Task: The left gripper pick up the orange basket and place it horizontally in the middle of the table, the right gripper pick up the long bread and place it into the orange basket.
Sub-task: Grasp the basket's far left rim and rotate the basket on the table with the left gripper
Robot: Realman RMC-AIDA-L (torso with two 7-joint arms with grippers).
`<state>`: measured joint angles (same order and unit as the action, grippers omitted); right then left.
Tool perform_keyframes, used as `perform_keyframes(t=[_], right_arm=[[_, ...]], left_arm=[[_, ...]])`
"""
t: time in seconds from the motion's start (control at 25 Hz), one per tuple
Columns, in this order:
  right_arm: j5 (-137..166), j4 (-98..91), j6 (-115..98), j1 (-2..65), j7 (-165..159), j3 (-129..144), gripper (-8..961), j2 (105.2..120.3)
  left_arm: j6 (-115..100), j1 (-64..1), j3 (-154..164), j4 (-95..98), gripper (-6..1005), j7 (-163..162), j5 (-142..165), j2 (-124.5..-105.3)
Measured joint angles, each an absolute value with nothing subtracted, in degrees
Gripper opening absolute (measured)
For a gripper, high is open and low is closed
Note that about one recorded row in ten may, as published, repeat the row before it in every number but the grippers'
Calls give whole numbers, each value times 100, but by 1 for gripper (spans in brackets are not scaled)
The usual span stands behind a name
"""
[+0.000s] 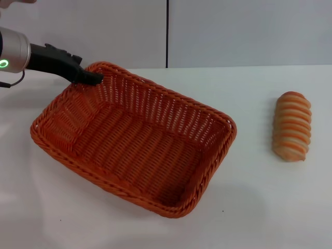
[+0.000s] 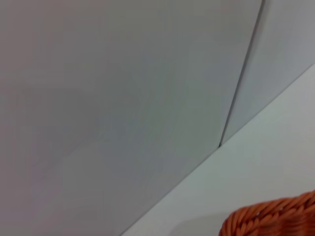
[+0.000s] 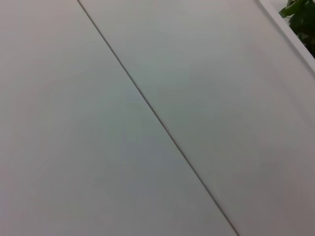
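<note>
The orange basket (image 1: 155,104) lies askew on the white table (image 1: 259,207), left of centre, with nothing inside. My left gripper (image 1: 92,78) reaches in from the left and its black jaws are open at the braided rim at the basket's far left corner. A bit of that rim (image 2: 275,216) shows in the left wrist view. The long bread (image 1: 293,126), tan-orange with cream ridges, lies on the table to the right of the basket, well apart from it. The right gripper is out of view; the right wrist view holds only wall panels and a bit of green plant.
A pale wall with a dark vertical seam (image 1: 167,33) runs along the table's far edge. Bare tabletop lies between the basket and the bread and along the front.
</note>
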<state>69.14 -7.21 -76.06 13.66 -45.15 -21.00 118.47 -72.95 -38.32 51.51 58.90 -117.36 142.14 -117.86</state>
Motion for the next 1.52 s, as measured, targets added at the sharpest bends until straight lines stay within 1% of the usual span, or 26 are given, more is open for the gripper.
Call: perform_keyframes(t=[0.52,0.84,1.04,1.28,1.52], right_arm=[[6987,-722,-7581,1358,-4635,-2051,492,11847],[7014,-720,-7582,1324,-4649,-1977,492,11847],[7003,-766,-7582,1297,-4674,-1978,492,11841],[7003,-839,-7559,1292,-4716,-1979,492,11839],[6977,-866,-7536,1292,-4719,-2002,491,11838]], left_arm=[[-7089,-3849,5401,5598,766,-11754,14283,-11806],[-6950,-3838,5520,5576,724,-11765,14246,-11838],[-6917,-3818,5661,5590,494,-11768,14228,-11845],[-6925,-3815,5664,5610,315,-11769,14172,-11851],[-6934,-3782,5661,5667,218,-11816,14096,-11848]])
